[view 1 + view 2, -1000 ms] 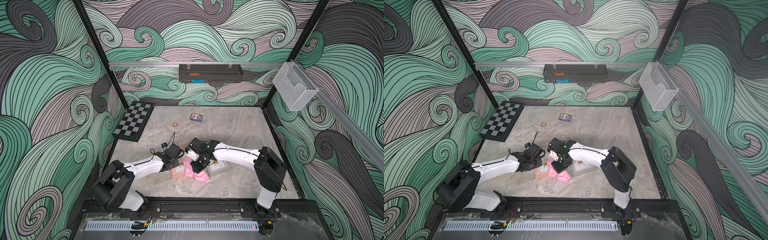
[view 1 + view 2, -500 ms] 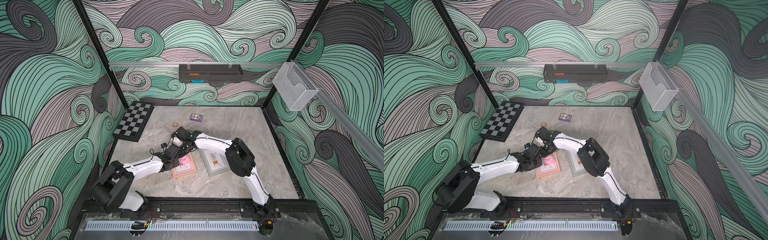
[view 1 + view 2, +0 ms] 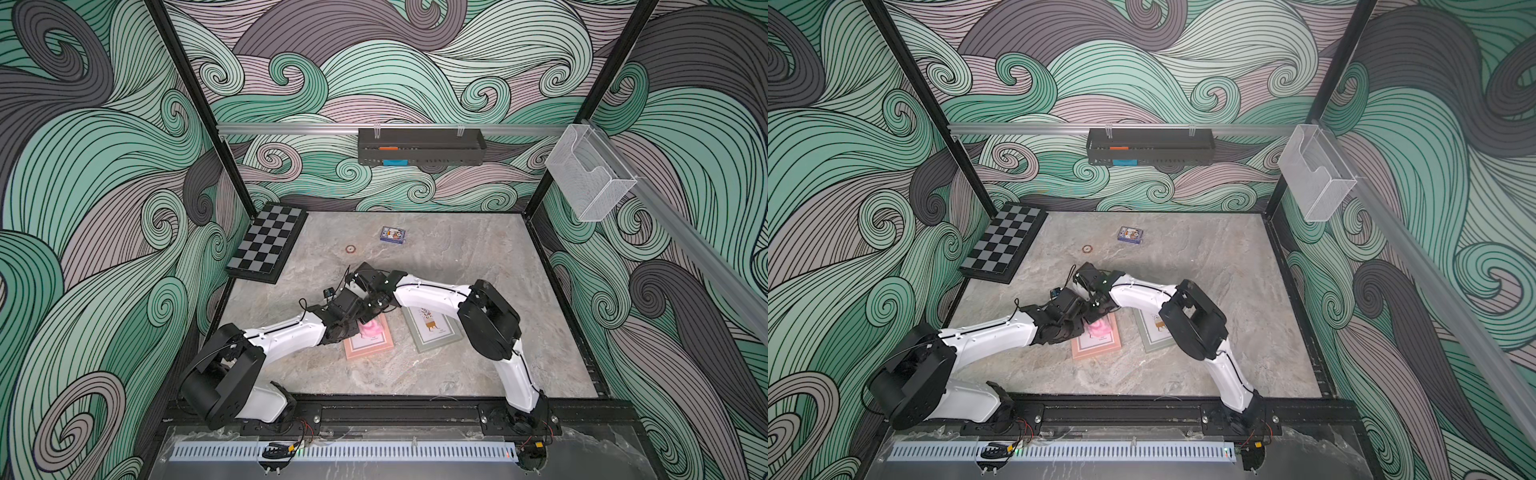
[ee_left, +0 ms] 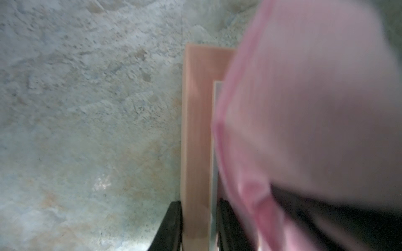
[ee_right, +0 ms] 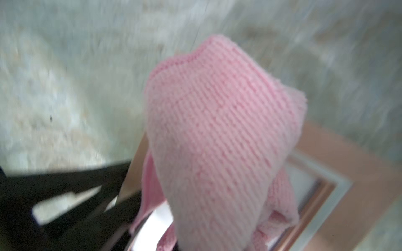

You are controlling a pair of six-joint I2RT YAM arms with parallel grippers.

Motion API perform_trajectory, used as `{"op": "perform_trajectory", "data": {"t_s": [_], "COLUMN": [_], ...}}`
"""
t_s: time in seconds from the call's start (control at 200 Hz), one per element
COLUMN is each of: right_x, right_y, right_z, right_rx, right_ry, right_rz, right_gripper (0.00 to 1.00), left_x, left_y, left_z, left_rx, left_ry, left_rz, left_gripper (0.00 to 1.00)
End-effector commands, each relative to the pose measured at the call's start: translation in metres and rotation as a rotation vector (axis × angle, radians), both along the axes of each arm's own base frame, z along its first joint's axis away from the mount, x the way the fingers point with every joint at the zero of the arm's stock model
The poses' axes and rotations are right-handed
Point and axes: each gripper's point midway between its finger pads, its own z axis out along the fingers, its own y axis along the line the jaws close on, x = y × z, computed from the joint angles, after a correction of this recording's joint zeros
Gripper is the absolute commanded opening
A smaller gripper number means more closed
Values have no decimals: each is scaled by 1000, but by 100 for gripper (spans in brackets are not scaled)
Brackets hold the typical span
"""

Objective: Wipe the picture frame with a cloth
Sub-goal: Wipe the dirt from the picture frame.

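Note:
A pink-edged picture frame lies flat on the marble table in both top views. My left gripper is shut on the frame's left rail, one black finger on each side. The light-pink cloth hangs bunched from my right gripper, which is shut on it; the cloth hides its fingertips. The cloth rests on the far part of the frame's glass.
A second, grey-green frame lies just right of the pink one, partly under my right arm. A chessboard sits at the far left, with a small card box and a ring near the back.
My right arm has swept the cloth from the frame's near right side to its far left part, the elbow swinging inward. The left arm has held still.

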Motion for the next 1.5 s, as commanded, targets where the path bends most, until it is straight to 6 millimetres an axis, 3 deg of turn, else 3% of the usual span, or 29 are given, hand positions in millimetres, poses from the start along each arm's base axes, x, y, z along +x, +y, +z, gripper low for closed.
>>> {"op": "perform_trajectory", "data": {"t_s": [0.0, 0.075, 0.18, 0.295, 0.38, 0.47, 0.635, 0.71, 0.781, 0.976, 1.191, 1.286, 1.386, 1.496], "right_x": [45, 40, 7, -36, -49, -34, 24, 27, 7, -87, -114, -133, -155, -176], "right_y": [-2, 0, -12, -32, -45, -50, -34, -26, -20, -30, -90, -102, -95, -65], "right_z": [-1, -4, -12, -4, 6, 10, 5, 1, -1, 5, 20, 15, 9, 6], "right_rx": [22, 16, -9, -26, -33, -45, 15, 47, 76, 84, 1, -16, 0, 54], "right_ry": [4, 34, 73, 67, 54, 13, 18, 56, 105, 164, 144, 195, 251, 305], "right_rz": [-39, -23, -10, 4, -11, -35, -95, -97, -78, -13, -120, -108, -67, 8], "right_gripper": [0, 0, 0, 0, 0, 0, 0, 0, 0, 0, 0, 0, 0, 0], "left_x": [-4, -6, -4, 0, 2, 4, 1, 1, 3, 13, 23, 31, 35, 35], "left_y": [-2, -1, 0, 0, -2, -2, 0, 1, 2, 2, 5, 7, 6, 2], "left_z": [4, 3, 5, 8, 9, 7, 4, 3, 4, 11, 7, 11, 13, 14], "left_rx": [-25, -24, -13, 1, 4, 12, 12, 11, 16, 36, 75, 78, 66, 33], "left_ry": [5, 7, -3, -9, -12, -11, 1, -4, -9, -38, -42, -60, -64, -59], "left_rz": [-5, -4, -6, -14, -19, -20, -3, 7, 12, 20, 42, 60, 69, 82], "left_gripper": [4, 4, 5, 5, 5, 5, 5, 5, 5, 5, 5, 5, 5, 5]}}
